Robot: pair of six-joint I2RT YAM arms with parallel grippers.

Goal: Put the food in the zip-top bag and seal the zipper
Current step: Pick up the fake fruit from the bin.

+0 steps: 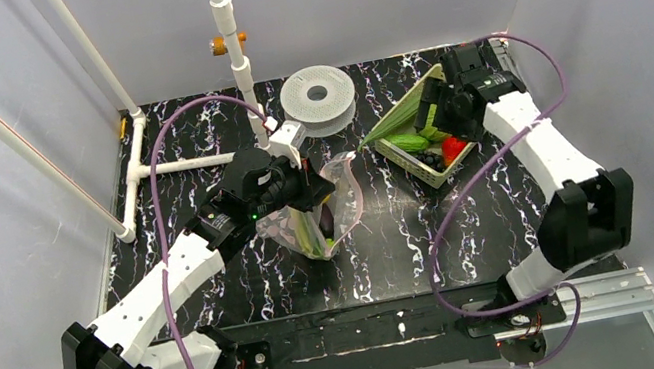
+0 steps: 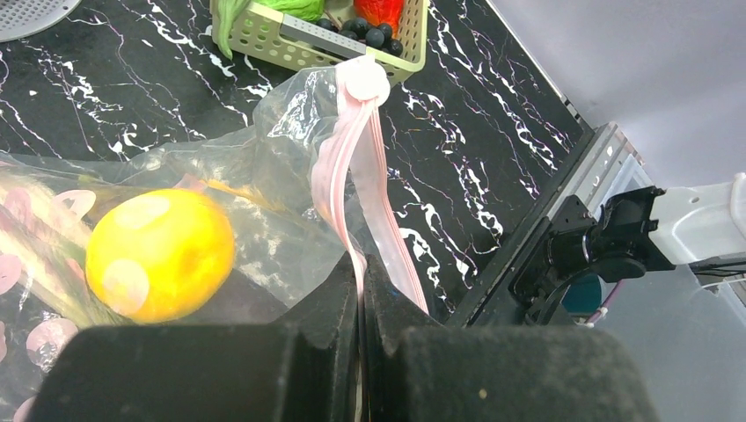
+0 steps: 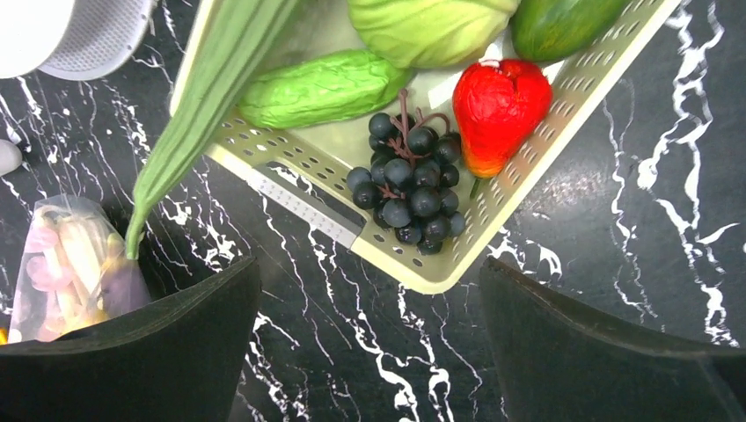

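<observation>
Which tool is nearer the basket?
Right. The right tool hangs open just over the basket's rim; the left tool sits off to its side, shut on the bag's zipper.

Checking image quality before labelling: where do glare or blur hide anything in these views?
Left wrist: sheen on the bag spots the yellow piece; left fingers blur. Right wrist: grapes sharp, right fingers soft. Top external: even light, bag contents too small to tell.

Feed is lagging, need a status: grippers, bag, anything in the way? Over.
Left gripper shut on zipper of bag. Right gripper open above basket. Yellow piece in bag; long stalk overhangs basket rim.
</observation>
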